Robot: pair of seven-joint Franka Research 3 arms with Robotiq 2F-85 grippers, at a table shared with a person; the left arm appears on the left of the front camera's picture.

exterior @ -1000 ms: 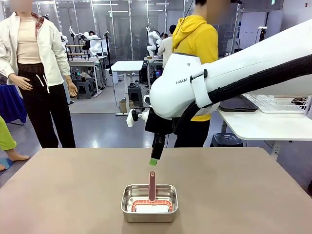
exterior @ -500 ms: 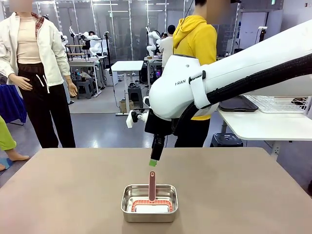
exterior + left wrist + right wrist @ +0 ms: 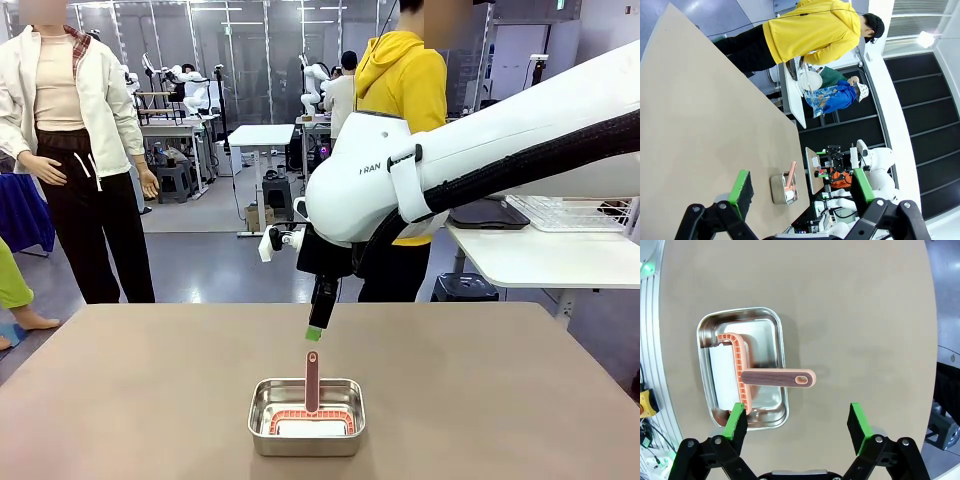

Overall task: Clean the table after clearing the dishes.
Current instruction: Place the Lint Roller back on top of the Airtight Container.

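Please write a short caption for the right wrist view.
Open right tool above a pink brush resting in a steel pan on the brown table.

table [image 3: 120,400]: bare both sides | obstacle: steel pan [image 3: 306,438] with brush [image 3: 775,377], centre-near

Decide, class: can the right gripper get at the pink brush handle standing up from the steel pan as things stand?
Probably yes. The right gripper hangs open just above the brush handle, and nothing lies between them or around the pan.
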